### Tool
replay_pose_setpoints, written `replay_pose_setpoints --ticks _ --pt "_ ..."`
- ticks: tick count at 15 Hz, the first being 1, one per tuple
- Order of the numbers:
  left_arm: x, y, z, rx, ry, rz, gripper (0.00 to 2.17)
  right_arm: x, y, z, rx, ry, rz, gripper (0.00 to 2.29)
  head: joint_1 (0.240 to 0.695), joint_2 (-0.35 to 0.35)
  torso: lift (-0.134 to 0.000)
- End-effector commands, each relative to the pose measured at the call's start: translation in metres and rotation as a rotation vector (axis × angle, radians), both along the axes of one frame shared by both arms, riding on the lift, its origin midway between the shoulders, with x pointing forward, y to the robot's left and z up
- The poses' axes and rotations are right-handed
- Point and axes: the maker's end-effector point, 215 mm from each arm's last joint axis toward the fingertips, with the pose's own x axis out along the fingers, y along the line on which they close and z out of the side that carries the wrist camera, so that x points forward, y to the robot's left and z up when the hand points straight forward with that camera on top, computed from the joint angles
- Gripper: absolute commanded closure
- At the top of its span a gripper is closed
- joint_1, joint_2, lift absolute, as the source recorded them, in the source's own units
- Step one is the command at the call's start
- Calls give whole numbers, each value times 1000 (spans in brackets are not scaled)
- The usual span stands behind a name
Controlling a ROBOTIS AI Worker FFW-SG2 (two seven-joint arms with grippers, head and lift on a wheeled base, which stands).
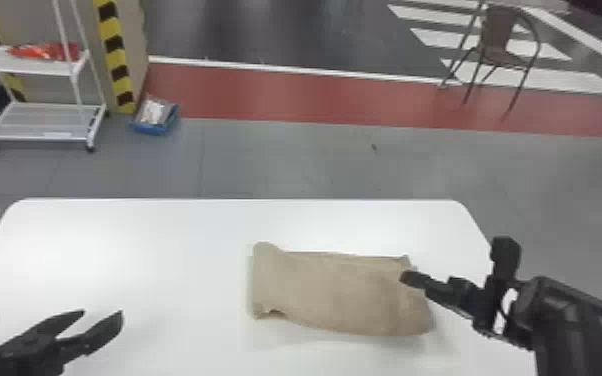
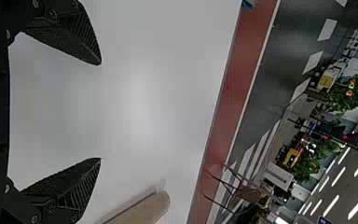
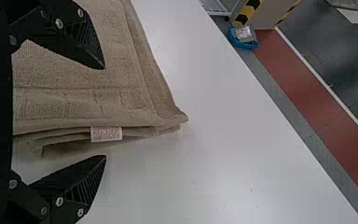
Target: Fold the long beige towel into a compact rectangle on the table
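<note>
While the beige towel lies folded in layers on the right part of the white table in the head view, the left gripper is over the table's left side, fingers parted and holding nothing, and the right gripper is at the towel's right end. Beyond the table, a blue container on the floor holds a pale, wrapped item, and a white cart carries something red and orange on its upper shelf. In the left wrist view, the fingers stand wide apart, the towel's end off to one side. In the right wrist view, the fingers are also spread widely, gripping nothing, with the towel's layered edge and small white label seen between them.
</note>
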Motion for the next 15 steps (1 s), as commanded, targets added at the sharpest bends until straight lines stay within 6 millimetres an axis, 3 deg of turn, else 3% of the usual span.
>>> replay_pose_setpoints --ticks 1,4,6,8,11,15 --pt "2 1 0 -1 -1 4 167 5 13 -4 -35 16 40 390 695 -184 0" --pt "3 -1 0 -2 -2 -1 167 3 17 -7 -40 28 46 829 695 -164 0" --pt "4 -1 0 -2 -2 0 171 -1 15 -8 -39 31 43 893 695 -160 0" --pt "4 0 1 -2 -2 1 171 -6 14 -8 -11 27 32 1386 695 -160 0" --pt "3 1 0 0 -1 0 171 -20 2 1 16 6 -3 1396 695 -166 0" --pt "3 -1 0 -6 1 -8 174 -63 18 6 96 25 27 1396 695 -175 0"
